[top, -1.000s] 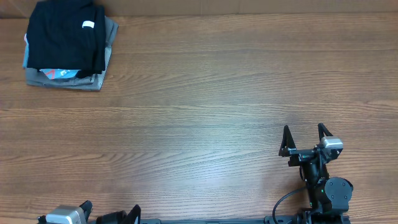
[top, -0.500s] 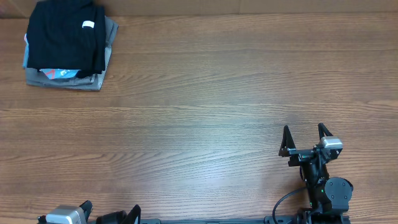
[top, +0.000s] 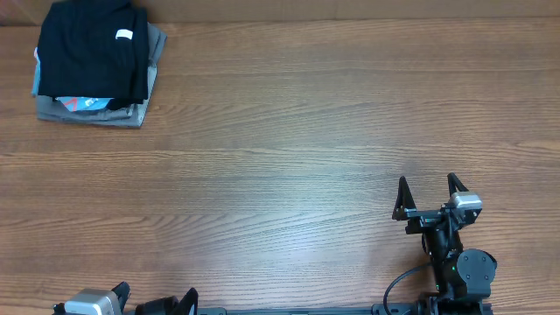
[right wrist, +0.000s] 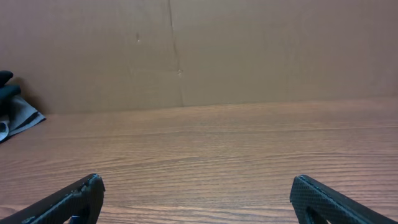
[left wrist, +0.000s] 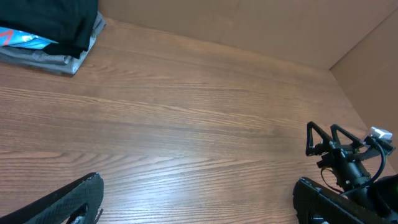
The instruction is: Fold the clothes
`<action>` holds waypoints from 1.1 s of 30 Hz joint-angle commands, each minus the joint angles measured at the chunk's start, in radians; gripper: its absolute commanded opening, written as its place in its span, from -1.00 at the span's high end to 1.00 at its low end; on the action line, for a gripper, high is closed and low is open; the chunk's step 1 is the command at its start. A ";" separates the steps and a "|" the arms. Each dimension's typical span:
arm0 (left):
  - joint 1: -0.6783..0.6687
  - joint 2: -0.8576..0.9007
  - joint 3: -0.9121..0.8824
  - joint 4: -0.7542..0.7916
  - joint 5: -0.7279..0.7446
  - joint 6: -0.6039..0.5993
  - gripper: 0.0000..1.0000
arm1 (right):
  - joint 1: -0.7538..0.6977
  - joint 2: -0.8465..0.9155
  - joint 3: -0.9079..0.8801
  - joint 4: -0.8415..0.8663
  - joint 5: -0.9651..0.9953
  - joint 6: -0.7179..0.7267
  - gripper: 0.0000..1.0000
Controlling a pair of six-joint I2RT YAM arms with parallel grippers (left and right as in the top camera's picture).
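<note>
The black shirt point(top: 87, 48) lies folded on top of a stack at the far left corner, its small white tag facing up. It also shows at the top left of the left wrist view point(left wrist: 56, 25). My left gripper point(top: 156, 297) is open and empty at the near left edge, far from the stack. In its own view the left gripper point(left wrist: 196, 196) shows bare wood between its fingers. My right gripper point(top: 429, 185) is open and empty at the near right; the right gripper point(right wrist: 196, 193) has only table between its fingers.
Under the black shirt lie a light blue tee point(top: 83, 104) and grey folded garments point(top: 131, 114). A brown cardboard wall point(right wrist: 249, 50) stands along the table's far edge and right side. The wooden table point(top: 289, 149) spreads between the stack and the arms.
</note>
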 commanded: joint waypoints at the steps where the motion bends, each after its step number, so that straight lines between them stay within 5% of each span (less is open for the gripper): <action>1: -0.006 -0.006 0.000 0.012 -0.015 -0.011 -0.99 | -0.003 -0.012 -0.010 0.003 -0.006 -0.006 -1.00; 10: -0.060 -0.036 -0.173 0.184 -0.018 -0.097 -1.00 | -0.003 -0.012 -0.010 0.003 -0.006 -0.006 -1.00; 26: -0.171 -0.409 -1.237 1.231 -0.262 -0.104 -1.00 | -0.003 -0.012 -0.010 0.003 -0.006 -0.006 -1.00; 33: -0.199 -0.497 -1.481 1.423 -0.460 -0.104 -1.00 | -0.003 -0.012 -0.010 0.003 -0.006 -0.006 -1.00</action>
